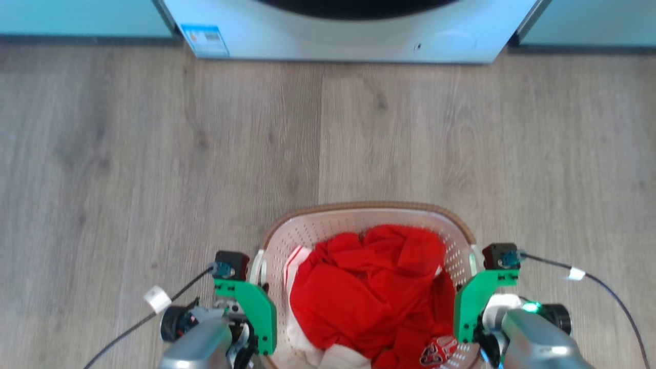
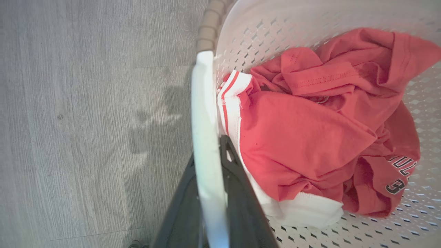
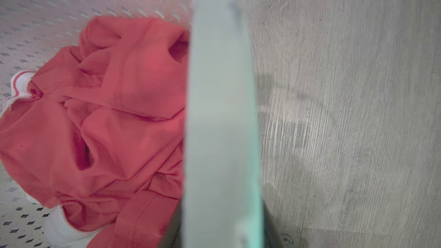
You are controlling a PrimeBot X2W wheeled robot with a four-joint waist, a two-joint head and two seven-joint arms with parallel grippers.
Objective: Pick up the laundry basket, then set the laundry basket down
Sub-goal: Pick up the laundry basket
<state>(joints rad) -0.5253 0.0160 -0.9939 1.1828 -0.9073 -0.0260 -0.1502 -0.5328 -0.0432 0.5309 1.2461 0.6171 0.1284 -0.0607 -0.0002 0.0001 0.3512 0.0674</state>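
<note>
The laundry basket (image 1: 369, 207) is white and perforated with a brown rim, and sits low in the head view between both arms. Red and white clothes (image 1: 369, 292) fill it. My left gripper (image 1: 254, 302) is at its left side. In the left wrist view, that gripper (image 2: 210, 162) has its dark fingers (image 2: 241, 193) shut on the white side handle (image 2: 203, 103). My right gripper (image 1: 474, 307) is at the right side. In the right wrist view, this gripper (image 3: 220, 220) clamps the other white handle (image 3: 220, 103). Whether the basket touches the floor I cannot tell.
A white washer (image 1: 348, 36) stands ahead at the top of the head view, with teal cabinet fronts (image 1: 82, 18) on either side. Grey wood-look floor (image 1: 154, 154) stretches between the washer and the basket. Cables (image 1: 605, 292) trail from both wrists.
</note>
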